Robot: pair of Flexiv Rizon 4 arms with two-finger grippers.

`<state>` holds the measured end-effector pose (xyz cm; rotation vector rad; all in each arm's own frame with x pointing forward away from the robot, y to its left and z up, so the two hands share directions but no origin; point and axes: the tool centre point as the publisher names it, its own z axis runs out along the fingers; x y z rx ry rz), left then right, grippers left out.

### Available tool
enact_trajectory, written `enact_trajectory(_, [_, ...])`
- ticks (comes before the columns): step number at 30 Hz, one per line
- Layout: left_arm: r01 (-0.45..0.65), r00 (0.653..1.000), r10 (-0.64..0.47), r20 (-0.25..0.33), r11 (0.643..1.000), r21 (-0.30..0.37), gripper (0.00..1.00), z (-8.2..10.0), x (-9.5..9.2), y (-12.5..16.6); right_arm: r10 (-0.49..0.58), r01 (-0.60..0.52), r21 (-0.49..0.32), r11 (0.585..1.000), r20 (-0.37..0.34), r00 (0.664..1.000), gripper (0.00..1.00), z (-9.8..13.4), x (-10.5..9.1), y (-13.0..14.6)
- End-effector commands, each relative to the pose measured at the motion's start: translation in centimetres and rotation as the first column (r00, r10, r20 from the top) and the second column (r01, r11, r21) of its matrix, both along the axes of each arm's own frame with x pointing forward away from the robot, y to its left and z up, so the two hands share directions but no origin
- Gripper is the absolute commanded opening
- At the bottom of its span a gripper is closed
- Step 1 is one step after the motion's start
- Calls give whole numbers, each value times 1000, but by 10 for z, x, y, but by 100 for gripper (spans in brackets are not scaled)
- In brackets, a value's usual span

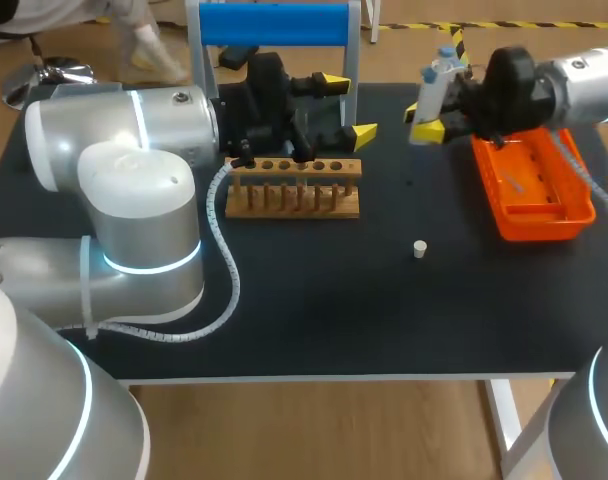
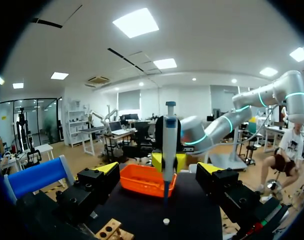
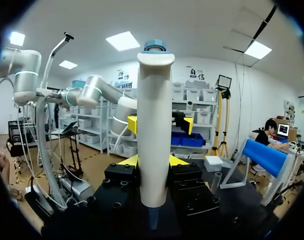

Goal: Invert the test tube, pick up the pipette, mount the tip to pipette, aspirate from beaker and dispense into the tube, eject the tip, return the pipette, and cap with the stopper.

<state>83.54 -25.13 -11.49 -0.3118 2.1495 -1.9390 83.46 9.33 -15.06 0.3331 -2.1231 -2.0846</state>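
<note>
Right gripper (image 3: 153, 162): closed on the pipette (image 3: 154, 130), one yellow-tipped finger on each side of the lower body. The long axis stood upright, with the plunger at the top and the nose pointing down at the table. In the right wrist view the nose cone showed below the fingers. Whether a tip was already fitted could not be told.

In the head view the pipette hung above the far part of the table. It was just beside the far end of the orange tray (image 1: 584, 215), on the side toward the wooden rack (image 1: 294, 200). The stopper (image 1: 420, 248) lay on the mat nearer the robot, well apart from both grippers. In the left wrist view it sat roughly below the nose.

Left gripper (image 1: 349, 106): fingers wide apart and holding nothing. It sat over the far side of the rack, facing the pipette across the gap.

A clear vessel (image 3: 216, 181) stood by the foot of the blue-topped stand (image 1: 274, 25). Whether it was the tube or the beaker could not be told.

Judgement: the pick-up was done and handing the pipette to the open left gripper was next. That move calls for bringing the pipette sideways between the left gripper's open fingers, and both arms take part in it. No tip supply could be made out. If it is in the rack, the pipette must travel toward the left arm's side.
</note>
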Motion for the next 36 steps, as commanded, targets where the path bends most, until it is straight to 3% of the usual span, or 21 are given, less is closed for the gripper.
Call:
enact_trajectory(1, [-1, 1000, 1, 0, 1000, -3, 100, -1, 1, -1, 16, -16, -12, 1000, -2, 1000, 0, -1, 0, 14])
enact_trajectory(19, [-1, 1000, 1, 0, 1000, -3, 100, -1, 1, -1, 61, -61, -14, 998, -15, 998, 0, -6, -1, 62])
enact_trajectory(36, [-1, 1000, 1, 0, 1000, -3, 100, -1, 1, -1, 70, -70, -8, 997, -37, 997, 0, -10, 3, 86])
